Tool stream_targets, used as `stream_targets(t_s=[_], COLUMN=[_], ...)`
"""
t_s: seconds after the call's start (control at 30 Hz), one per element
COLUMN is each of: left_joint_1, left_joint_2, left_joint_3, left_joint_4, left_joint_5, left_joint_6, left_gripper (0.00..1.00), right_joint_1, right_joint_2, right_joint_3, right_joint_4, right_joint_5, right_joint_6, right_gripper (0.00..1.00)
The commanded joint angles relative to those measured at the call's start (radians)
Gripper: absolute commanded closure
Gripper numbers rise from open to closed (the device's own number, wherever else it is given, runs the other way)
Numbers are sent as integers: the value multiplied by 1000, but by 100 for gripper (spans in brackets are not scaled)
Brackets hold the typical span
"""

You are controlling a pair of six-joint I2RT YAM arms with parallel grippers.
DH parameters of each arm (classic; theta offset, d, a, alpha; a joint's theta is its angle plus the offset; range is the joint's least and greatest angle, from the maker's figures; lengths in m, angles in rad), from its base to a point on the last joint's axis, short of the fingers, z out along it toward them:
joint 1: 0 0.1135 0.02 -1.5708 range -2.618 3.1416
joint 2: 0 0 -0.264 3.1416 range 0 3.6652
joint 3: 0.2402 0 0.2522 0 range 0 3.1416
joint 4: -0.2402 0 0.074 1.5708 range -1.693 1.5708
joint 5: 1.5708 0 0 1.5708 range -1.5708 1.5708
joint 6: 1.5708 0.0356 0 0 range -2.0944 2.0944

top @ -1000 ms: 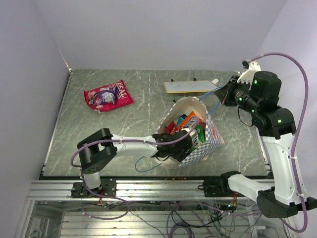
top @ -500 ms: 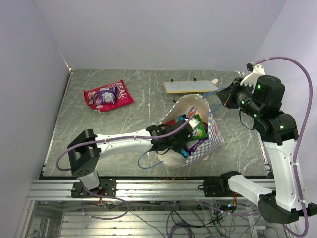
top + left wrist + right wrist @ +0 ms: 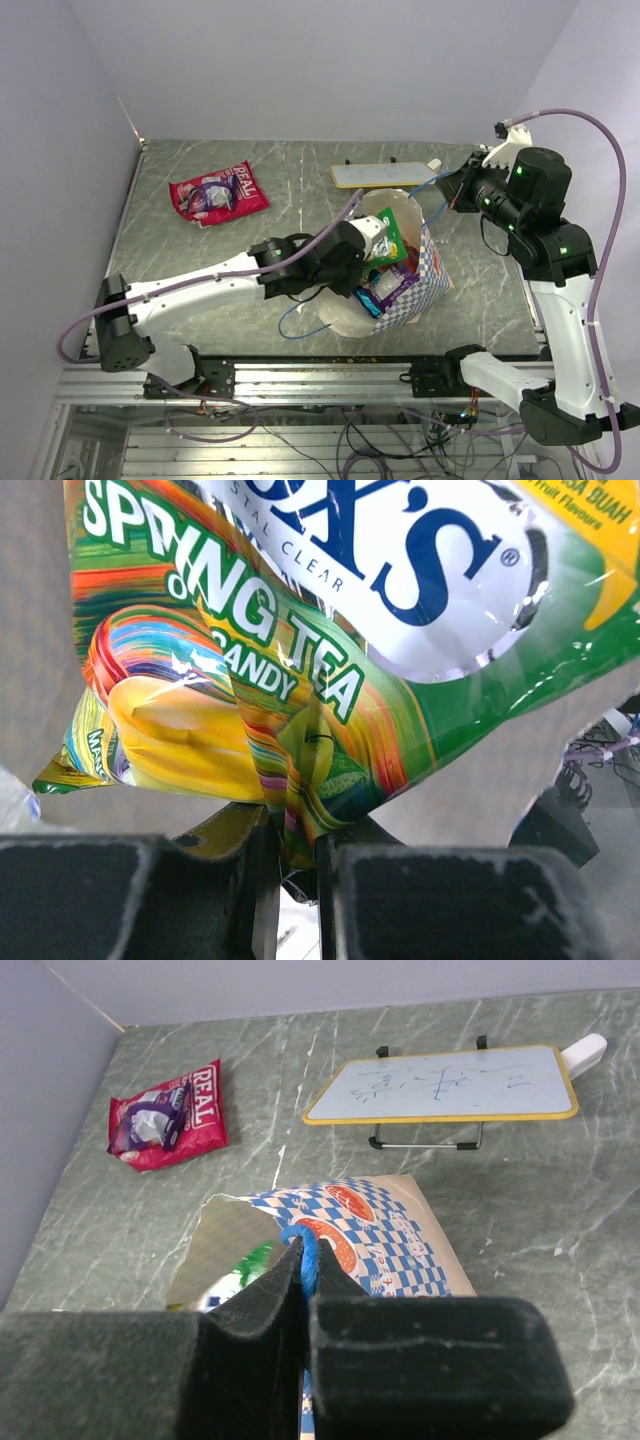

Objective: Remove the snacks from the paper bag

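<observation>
The blue-and-white checkered paper bag lies open near the table's front middle; it also shows in the right wrist view. My left gripper is shut on a green-yellow candy packet and holds it over the bag's mouth; the packet fills the left wrist view. A purple-blue packet lies inside the bag. My right gripper is shut on the bag's blue cord handle and holds it up. A red-pink packet lies on the table at the far left.
A flat cream board on black feet stands behind the bag, also in the right wrist view. The bag's other blue cord handle lies loose on the table near the front edge. Grey walls bound the table at left and back.
My left gripper has pulled back and up out of the bag with the green-yellow packet in it. The right gripper has stayed on the cord handle.
</observation>
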Motion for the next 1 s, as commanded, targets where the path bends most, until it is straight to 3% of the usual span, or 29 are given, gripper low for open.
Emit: stream_targets(t_s=[0.0,0.2,0.3,0.4,0.47,0.63,0.97], left_joint_1=[15,15,16,29,80,366,845], left_joint_2=[-123,-309,-348,-354,-338,-248,245], left_joint_3=[85,141,172,169,166,160,370], left_joint_4=[-90,-121,-150,-179,-176,-154,-337], left_joint_5=[-31,-172,-391,-722,-821,-712,-510], left_joint_6=[-2,30,50,55,66,83,13], left_gripper=[93,93,93,93,93,93,93], right_joint_1=[2,3,3,2,2,3,2], right_joint_2=[2,7,11,20,23,39,60], right_joint_3=[-17,-38,-51,-64,-73,-89,-83], right_joint_4=[54,74,88,107,119,135,134], right_joint_5=[-3,-6,-15,-35,-50,-81,-132], right_joint_6=[-18,-39,-48,-52,-55,-69,-92], right_gripper=[100,100,100,100,100,100,100])
